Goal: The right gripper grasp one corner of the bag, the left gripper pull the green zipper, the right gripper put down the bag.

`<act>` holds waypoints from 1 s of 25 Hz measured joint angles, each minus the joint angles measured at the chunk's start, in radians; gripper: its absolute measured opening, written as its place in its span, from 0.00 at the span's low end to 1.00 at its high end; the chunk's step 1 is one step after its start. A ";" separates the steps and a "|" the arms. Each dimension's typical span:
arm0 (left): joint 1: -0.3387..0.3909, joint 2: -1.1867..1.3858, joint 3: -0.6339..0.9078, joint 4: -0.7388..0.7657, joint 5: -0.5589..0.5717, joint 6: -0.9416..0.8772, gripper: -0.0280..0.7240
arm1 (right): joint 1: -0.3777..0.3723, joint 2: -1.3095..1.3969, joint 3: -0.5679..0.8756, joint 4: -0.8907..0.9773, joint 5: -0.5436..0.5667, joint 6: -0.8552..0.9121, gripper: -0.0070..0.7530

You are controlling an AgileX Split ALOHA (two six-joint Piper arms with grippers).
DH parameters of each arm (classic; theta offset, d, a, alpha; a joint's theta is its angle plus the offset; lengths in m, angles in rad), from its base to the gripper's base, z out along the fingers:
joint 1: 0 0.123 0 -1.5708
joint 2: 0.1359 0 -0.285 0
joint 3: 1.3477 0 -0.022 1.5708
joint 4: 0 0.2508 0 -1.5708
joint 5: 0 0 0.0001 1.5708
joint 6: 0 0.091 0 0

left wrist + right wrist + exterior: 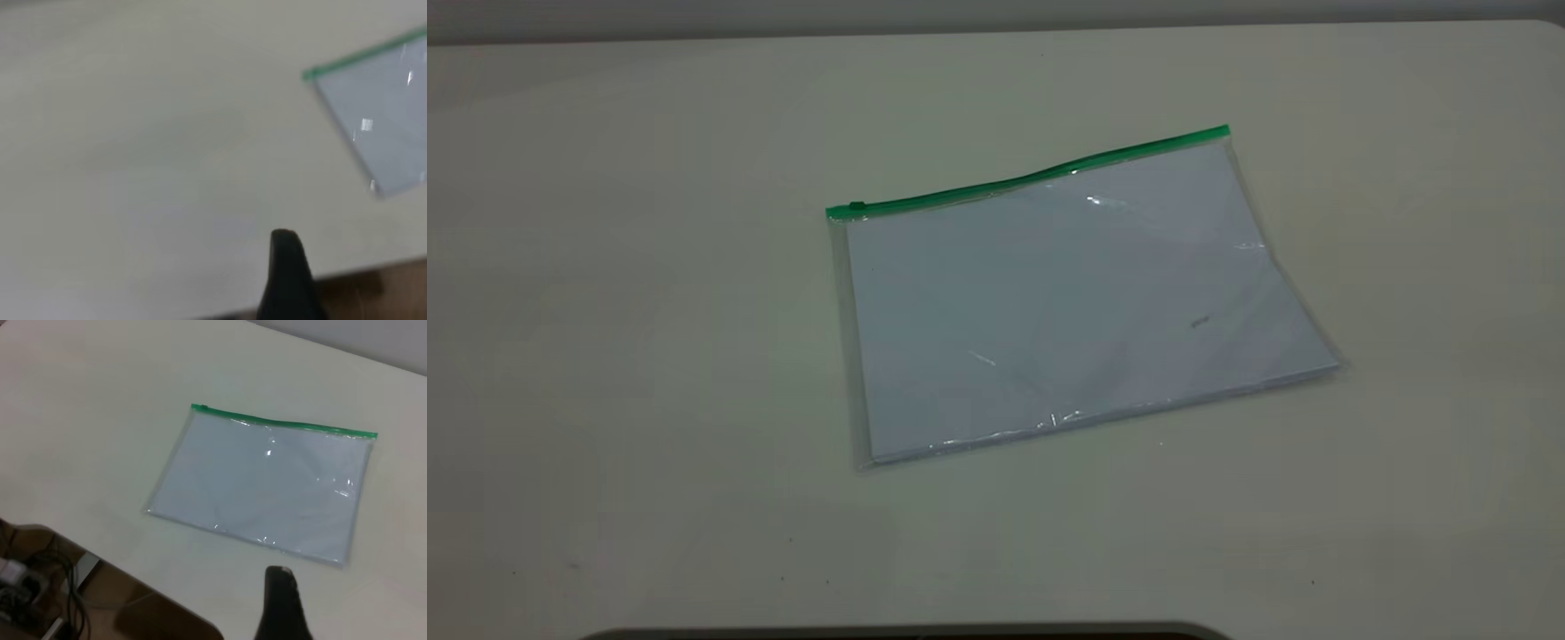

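Bag point(1067, 302) flat on desk point(605, 356), both tools clear of it.
Long axis runs 8 to 2 o'clock; zipper point(1032, 176) along far edge, slider point(857, 206) at left end. Left tool point(288, 267) and right tool point(280, 600): one jaw visible each, grip state unclear.

**Pouch corner at the edge, one black finger high over the table**

Pale table point(147, 153) across most of the view. Corner of the bag point(387, 127) off to one side, lying flat, clear plastic over pale sheets, small glints on the surface. Green zipper point(363, 59) along one edge, ending at that corner. One dark pointed finger of the left gripper point(288, 277) well apart from the bag, touching nothing; second finger out of sight. Brown floor past the table edge.
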 joint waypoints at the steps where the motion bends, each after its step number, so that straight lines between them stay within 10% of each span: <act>1: 0.000 -0.052 0.062 0.000 0.000 -0.001 0.80 | 0.000 -0.051 0.035 0.000 0.000 0.001 0.78; 8: 0.000 -0.273 0.333 0.002 -0.003 -0.006 0.80 | 0.000 -0.272 0.193 -0.021 0.004 0.039 0.78; 25: 0.000 -0.312 0.380 -0.004 -0.030 -0.007 0.80 | 0.000 -0.334 0.272 -0.252 -0.021 0.073 0.78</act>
